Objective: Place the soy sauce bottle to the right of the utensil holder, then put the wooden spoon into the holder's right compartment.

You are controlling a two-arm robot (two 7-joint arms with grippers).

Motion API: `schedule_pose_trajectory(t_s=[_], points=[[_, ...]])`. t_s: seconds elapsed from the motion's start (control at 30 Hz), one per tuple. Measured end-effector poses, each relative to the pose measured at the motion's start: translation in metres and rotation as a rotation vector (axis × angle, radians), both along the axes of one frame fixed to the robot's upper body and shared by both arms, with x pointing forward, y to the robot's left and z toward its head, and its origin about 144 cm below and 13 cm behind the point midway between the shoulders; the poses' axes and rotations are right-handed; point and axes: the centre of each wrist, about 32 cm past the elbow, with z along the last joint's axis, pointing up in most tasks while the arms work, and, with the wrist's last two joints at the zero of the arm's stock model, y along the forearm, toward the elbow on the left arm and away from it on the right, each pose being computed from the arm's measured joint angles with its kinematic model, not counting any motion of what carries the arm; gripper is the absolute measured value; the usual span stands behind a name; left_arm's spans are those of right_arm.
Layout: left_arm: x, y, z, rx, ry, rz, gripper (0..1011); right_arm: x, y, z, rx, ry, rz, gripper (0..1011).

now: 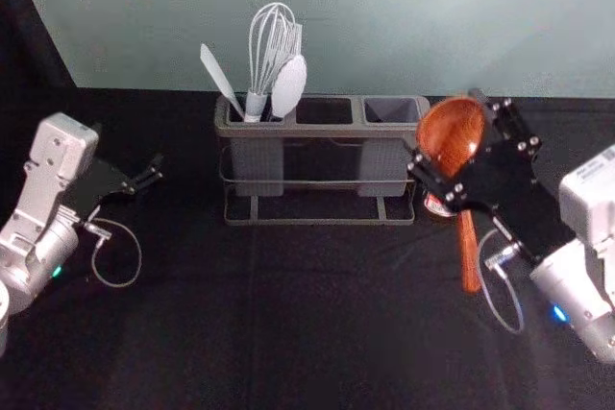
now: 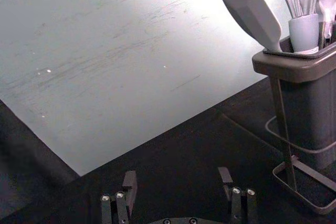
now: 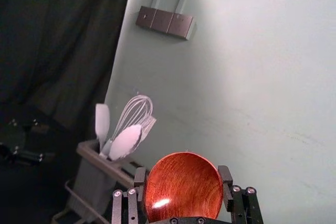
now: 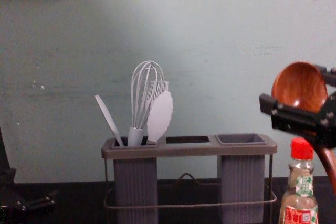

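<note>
A flat grey spatula (image 2: 252, 13) and grey looped whisk (image 2: 303, 34) are held in a brown-rimmed, wire-framed holder (image 2: 296, 67); the left gripper (image 1: 152, 173) is spread.

the utensil holder (image 1: 325, 130) stands on the table (image 1: 327, 333), before the wall (image 1: 404, 16). in the holder's left compartment are the spatula (image 1: 219, 75), the whisk (image 1: 272, 34) and two more utensils (image 1: 289, 88). right of the holder stands the soy sauce bottle (image 4: 299, 203); also right of the holder, higher up, the wooden spoon (image 4: 298, 85) lies in the right gripper (image 1: 447, 130). left of the holder is the left gripper (image 1: 154, 172).
</note>
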Motion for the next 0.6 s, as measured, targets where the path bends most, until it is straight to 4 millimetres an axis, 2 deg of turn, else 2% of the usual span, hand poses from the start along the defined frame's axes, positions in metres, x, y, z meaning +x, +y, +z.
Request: schedule_pose_trajectory(t_s=[0.27, 0.6], points=[[0.0, 0.0, 0.0, 0.0, 0.0, 0.0, 1011, 0.018, 0.004, 0.01, 0.009, -0.054, 0.006, 837], [0.0, 0.0, 0.0, 0.0, 0.0, 0.0, 1011, 0.065, 0.009, 0.027, 0.005, -0.119, 0.082, 837]])
